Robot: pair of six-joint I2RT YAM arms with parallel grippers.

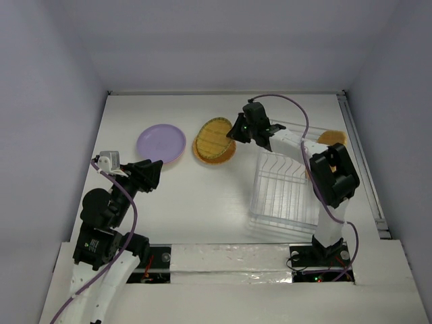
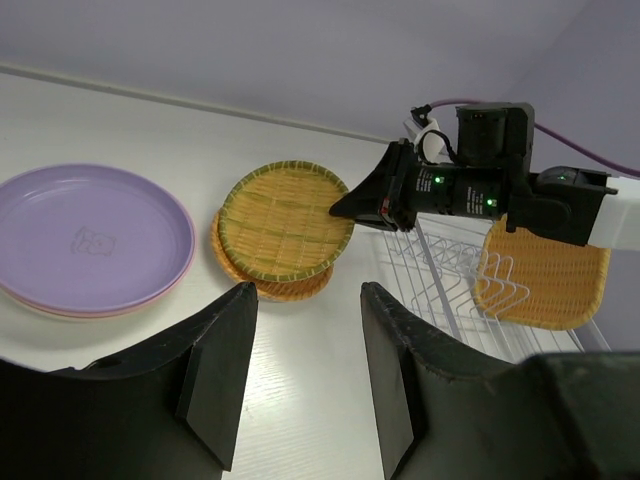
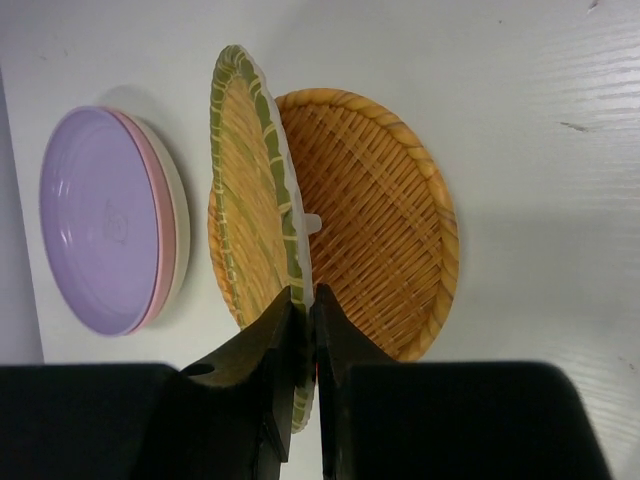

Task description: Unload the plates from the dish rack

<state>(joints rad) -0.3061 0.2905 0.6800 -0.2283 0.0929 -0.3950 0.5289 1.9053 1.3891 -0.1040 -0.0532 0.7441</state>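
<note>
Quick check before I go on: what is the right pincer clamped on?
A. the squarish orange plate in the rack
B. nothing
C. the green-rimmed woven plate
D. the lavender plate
C: in the right wrist view the right pincer is shut on the rim of the green-rimmed woven plate.

Woven plate [image 3: 250, 190], glossy lavender plate [image 3: 95, 220]
</note>
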